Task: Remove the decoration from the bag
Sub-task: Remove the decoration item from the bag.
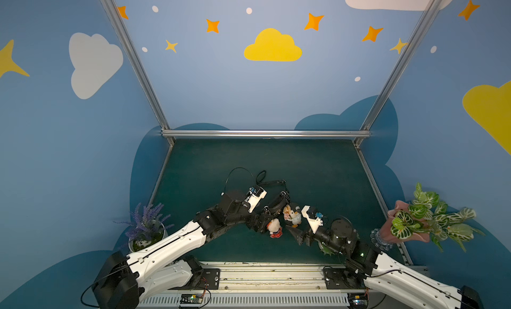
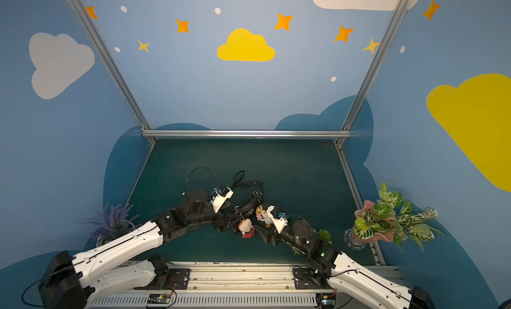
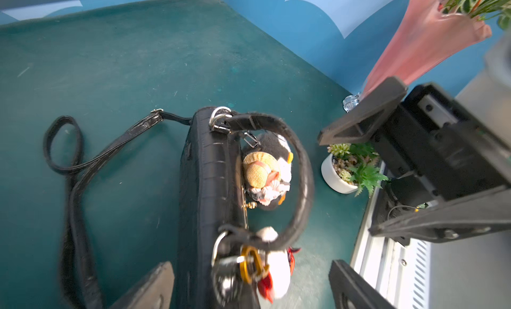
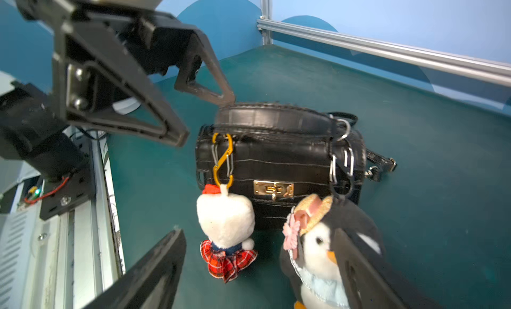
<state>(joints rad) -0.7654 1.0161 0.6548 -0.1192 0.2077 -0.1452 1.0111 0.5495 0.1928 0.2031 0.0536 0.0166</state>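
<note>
Top views: bag [image 1: 276,203] is standing on the green mat [image 1: 318,169], decoration [image 1: 274,226] lying against its front.
Left wrist: left gripper [image 3: 249,288] is gaping over the bag's end.
Right wrist: right gripper [image 4: 257,266] is standing wide apart, facing the decoration clipped to the bag.

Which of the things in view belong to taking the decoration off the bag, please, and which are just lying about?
Job: glossy black crocodile-textured handbag; white plush doll in red plaid skirt; orange carabiner; straw-hatted plush penguin.
Lying about: purple lavender pot; pink vase of variegated leaves; small white succulent pot.
</note>
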